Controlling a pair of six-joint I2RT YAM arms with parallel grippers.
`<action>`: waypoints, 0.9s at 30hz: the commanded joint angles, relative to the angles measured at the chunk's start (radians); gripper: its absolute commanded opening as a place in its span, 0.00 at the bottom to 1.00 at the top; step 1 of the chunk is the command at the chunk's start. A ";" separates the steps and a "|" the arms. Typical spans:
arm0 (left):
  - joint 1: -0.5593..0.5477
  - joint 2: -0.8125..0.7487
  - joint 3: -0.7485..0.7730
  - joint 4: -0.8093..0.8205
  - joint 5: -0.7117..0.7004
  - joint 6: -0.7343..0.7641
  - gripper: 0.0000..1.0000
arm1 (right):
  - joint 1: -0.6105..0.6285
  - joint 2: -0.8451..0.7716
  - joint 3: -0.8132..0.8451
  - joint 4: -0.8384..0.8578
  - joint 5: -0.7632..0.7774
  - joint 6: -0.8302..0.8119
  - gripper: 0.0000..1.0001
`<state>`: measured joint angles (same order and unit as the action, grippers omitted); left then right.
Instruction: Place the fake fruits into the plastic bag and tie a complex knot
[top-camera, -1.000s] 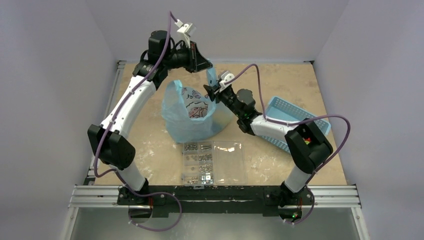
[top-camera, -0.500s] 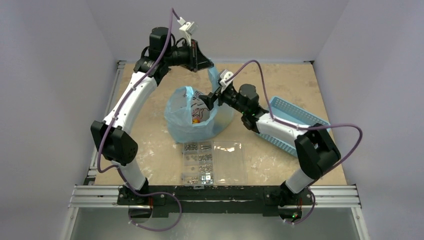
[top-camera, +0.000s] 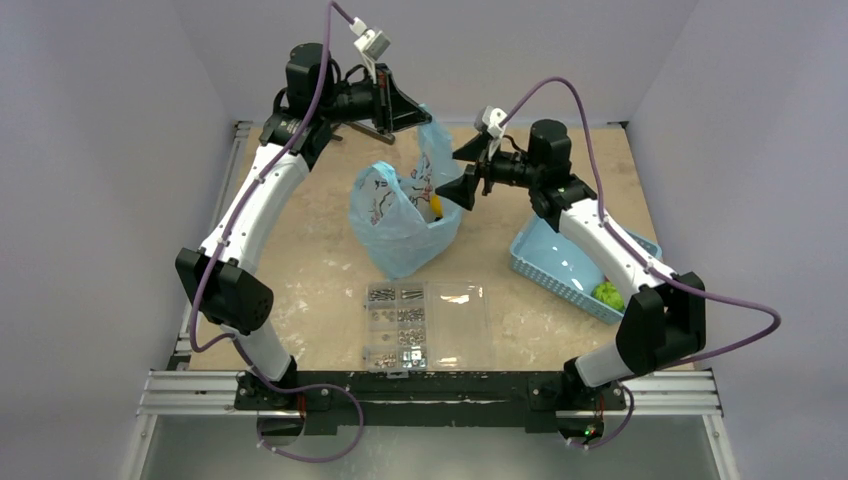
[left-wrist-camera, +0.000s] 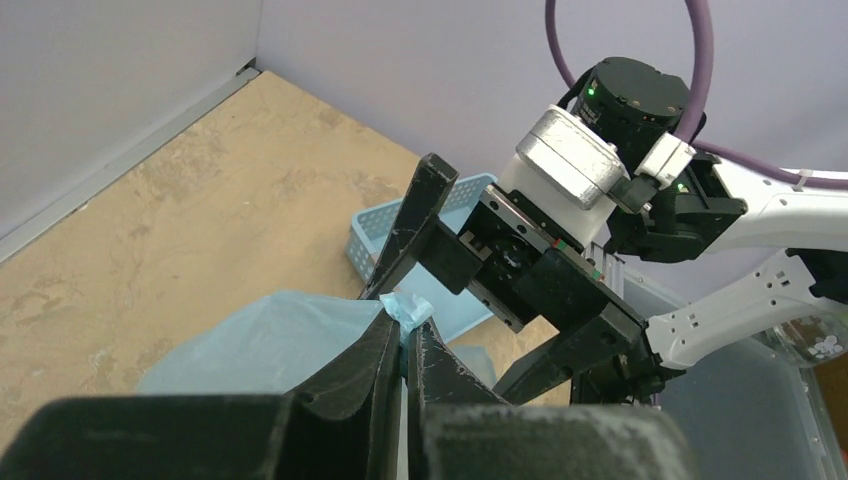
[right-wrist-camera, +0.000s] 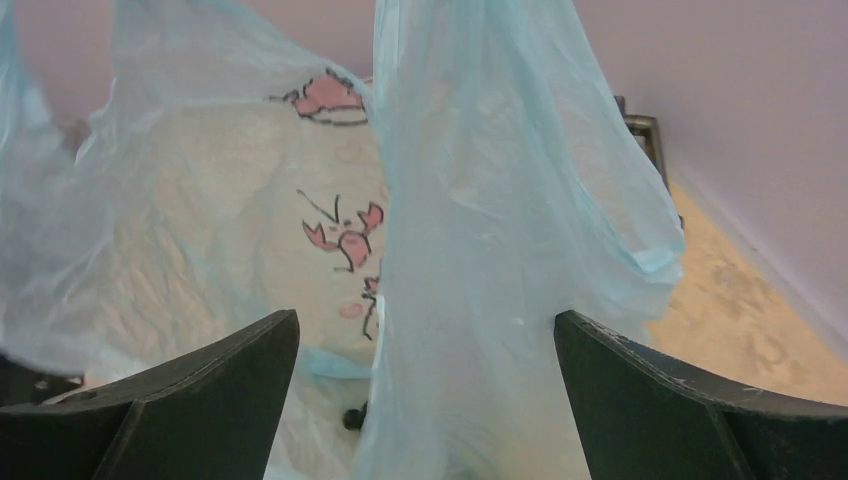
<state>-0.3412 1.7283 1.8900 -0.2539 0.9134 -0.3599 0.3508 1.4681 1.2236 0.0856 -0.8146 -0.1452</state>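
1. On table (top-camera: 300, 270), centre: plastic bag (top-camera: 395, 232), upright, mouth open; yellow fruit (top-camera: 437, 206) inside.
2. Left gripper (left-wrist-camera: 405, 322): clamped on one bag handle, held high.
3. Right gripper (right-wrist-camera: 425, 330): fingers spread wide, bag handle between them.
4. Blue basket (top-camera: 560, 272), right: green fruit (top-camera: 607, 295) inside.

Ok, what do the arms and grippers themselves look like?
Left arm and right arm: white shells, black joints, purple cable looped along each. Left gripper and right gripper: black, tapered fingers, scuffed grey.
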 joint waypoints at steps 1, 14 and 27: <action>0.008 -0.017 0.043 0.058 0.029 -0.023 0.00 | 0.032 0.012 0.070 0.124 -0.102 0.204 0.99; 0.007 0.053 0.112 0.078 0.145 -0.068 0.00 | -0.079 -0.016 0.194 0.025 -0.080 0.071 0.99; 0.006 0.143 0.197 0.176 0.268 -0.205 0.00 | -0.022 0.196 0.302 0.320 -0.336 0.199 0.99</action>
<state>-0.3405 1.8530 2.0243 -0.1745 1.1149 -0.4892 0.2825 1.6352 1.4948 0.2325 -1.0664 -0.0498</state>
